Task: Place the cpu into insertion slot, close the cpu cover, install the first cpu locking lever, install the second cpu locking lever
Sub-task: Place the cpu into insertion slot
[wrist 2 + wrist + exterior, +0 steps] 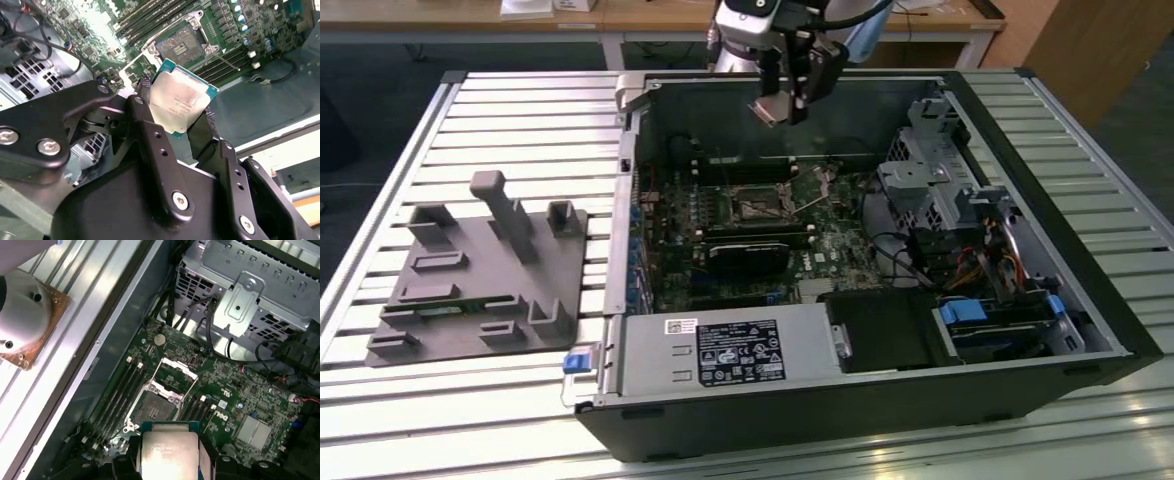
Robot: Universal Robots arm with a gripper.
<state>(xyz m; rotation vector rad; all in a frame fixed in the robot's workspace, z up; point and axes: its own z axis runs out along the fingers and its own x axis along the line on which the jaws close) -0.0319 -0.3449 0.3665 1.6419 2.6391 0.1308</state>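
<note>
Hovering over the far part of an open computer case [1067, 330], the end effector [787, 98] is clamped on the cpu [771, 109], its two black fingers [150, 135] pressing on opposite edges of the chip. In both wrist views the cpu's dull grey metal top faces the camera, with a green border showing along its edges. The chip hangs in the air, well above the motherboard [720, 275], and touches nothing but the fingers.

Below it the insertion slot [758, 205] lies bare, its dark centre ringed by silvery metal, roughly midway across the board. The cpu cover [176, 374] is swung open, and its windowed frame stands just beside the slot. Rows of long memory slots [117, 390] run alongside the slot. In the exterior view a long black card [750, 245] lies just on the near side of the slot.

A silver power supply [720, 350] fills the near corner of the case on the exterior view's left. A perforated metal drive cage [927, 170] stands along the exterior view's right wall. The case rests on a slatted metal surface [520, 110]. A grey moulded parts holder [467, 270] sits on the same surface, well apart from the case on the exterior view's left
</note>
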